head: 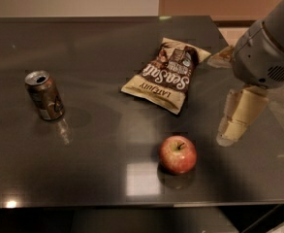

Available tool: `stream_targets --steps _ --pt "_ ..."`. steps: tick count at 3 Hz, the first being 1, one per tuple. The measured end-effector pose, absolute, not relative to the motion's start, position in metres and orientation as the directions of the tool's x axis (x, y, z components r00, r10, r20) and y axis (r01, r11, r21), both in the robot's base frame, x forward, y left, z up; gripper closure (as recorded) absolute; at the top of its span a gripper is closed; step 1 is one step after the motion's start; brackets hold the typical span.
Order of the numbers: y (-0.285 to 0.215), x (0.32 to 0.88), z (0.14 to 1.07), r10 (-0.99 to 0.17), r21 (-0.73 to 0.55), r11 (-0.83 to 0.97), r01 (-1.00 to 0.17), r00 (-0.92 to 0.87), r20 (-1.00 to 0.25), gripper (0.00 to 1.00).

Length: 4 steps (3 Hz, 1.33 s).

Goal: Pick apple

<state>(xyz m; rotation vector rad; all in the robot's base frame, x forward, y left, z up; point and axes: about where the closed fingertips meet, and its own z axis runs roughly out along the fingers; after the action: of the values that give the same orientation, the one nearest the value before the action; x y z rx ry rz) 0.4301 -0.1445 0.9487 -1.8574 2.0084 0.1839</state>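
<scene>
The apple [178, 154] is small, round and red with yellowish patches and a short dark stem. It sits on the dark table [93, 144] near the front edge, right of centre. My gripper [230, 131] hangs from the grey arm [270, 47] at the right, above the table. It is to the right of the apple and a little farther back, apart from it and holding nothing.
A brown and cream chip bag [165, 74] lies behind the apple near the table's middle. An opened drink can [44, 95] stands upright at the left. The table's right edge runs just behind the arm.
</scene>
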Motion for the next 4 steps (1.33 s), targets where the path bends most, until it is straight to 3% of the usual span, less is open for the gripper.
stream_targets --steps 4 --pt "-0.095 0.373 0.867 -0.884 -0.138 -0.116 -0.984 0.165 -0.437 0.0"
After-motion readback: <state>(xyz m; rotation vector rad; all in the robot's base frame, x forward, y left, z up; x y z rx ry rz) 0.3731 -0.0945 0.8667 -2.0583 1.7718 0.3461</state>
